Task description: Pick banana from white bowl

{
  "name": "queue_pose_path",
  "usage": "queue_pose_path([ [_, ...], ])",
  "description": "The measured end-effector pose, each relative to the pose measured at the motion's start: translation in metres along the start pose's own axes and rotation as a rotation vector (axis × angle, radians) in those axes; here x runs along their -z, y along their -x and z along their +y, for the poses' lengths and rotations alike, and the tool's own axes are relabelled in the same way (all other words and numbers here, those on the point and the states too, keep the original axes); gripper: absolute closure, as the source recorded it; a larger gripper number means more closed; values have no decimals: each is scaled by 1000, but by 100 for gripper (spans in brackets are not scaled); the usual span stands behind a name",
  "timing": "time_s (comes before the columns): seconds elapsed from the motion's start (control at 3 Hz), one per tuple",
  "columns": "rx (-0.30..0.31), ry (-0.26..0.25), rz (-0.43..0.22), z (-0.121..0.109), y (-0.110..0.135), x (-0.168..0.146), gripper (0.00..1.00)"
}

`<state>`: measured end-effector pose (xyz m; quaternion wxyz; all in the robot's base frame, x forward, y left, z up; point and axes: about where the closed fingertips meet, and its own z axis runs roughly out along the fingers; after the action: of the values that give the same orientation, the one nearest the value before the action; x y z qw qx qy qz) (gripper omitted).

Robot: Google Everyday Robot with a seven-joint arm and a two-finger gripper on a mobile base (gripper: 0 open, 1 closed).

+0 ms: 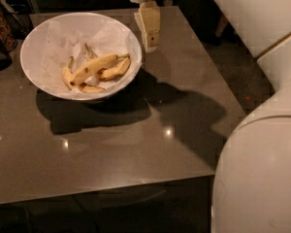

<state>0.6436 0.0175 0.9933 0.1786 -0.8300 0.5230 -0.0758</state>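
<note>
The white bowl (39,38) sits at the back left of the grey table, lined with crumpled white paper. The banana (94,67) lies in it, long and curved, its greenish stem toward the right rim and its dark tip at the lower left. Shorter brown-marked banana pieces (114,71) lie beside and under it. My gripper (149,41) hangs above the table just right of the bowl's right rim, pointing down, apart from the bowl and the banana.
The grey table (136,144) ends at a front edge low in view and a right edge near the floor. My white arm body (262,169) fills the lower right. A dark basket-like object (0,28) stands at the far left.
</note>
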Motion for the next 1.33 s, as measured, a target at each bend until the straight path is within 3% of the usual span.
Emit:
queue_pose_path([
  [0.33,6,22,-8,0,2,-10,16],
  [1.33,65,68,-27,-17,13,-34,28],
])
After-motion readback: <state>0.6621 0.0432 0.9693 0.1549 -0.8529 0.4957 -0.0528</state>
